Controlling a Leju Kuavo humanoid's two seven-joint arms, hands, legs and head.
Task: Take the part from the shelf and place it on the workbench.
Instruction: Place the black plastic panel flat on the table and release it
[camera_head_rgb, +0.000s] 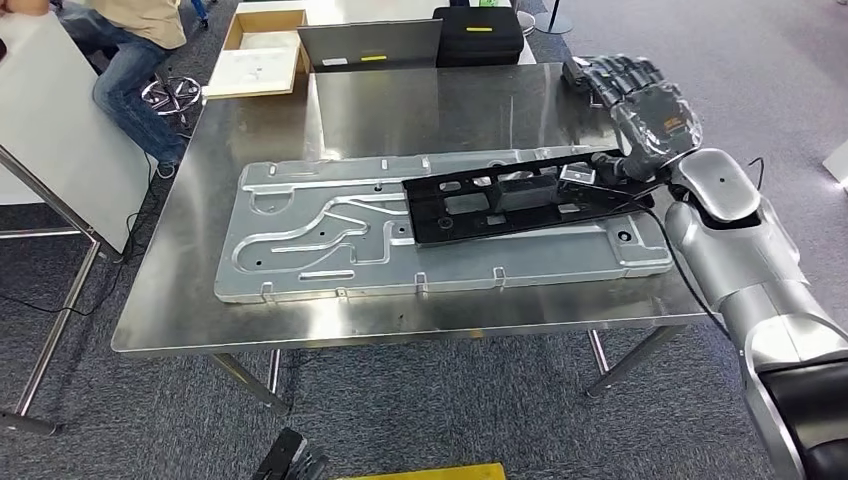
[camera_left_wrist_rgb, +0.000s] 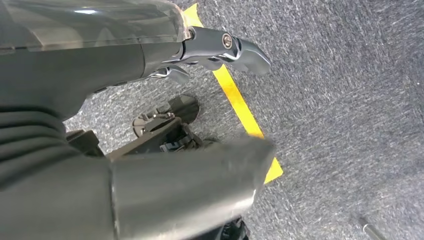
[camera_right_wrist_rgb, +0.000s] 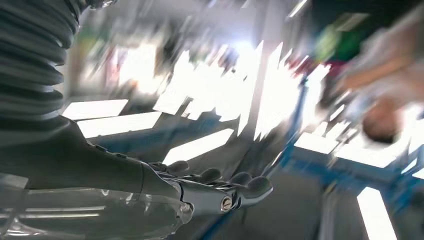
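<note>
The black part (camera_head_rgb: 520, 200) is lying flat on the grey metal panel (camera_head_rgb: 330, 240), toward the right edge of the tabletop (camera_head_rgb: 400, 110). The right hand (camera_head_rgb: 640, 95) is hovering raised above the part's right end, clear of it, fingers spread and holding nothing. The left hand (camera_left_wrist_rgb: 220, 47) is hanging over the carpet near a yellow floor stripe (camera_left_wrist_rgb: 240, 105), fingers loosely apart and empty. The part looks like stiff, light moulded plastic, full of cutouts; any re-grip is probably best taken at an end rail.
</note>
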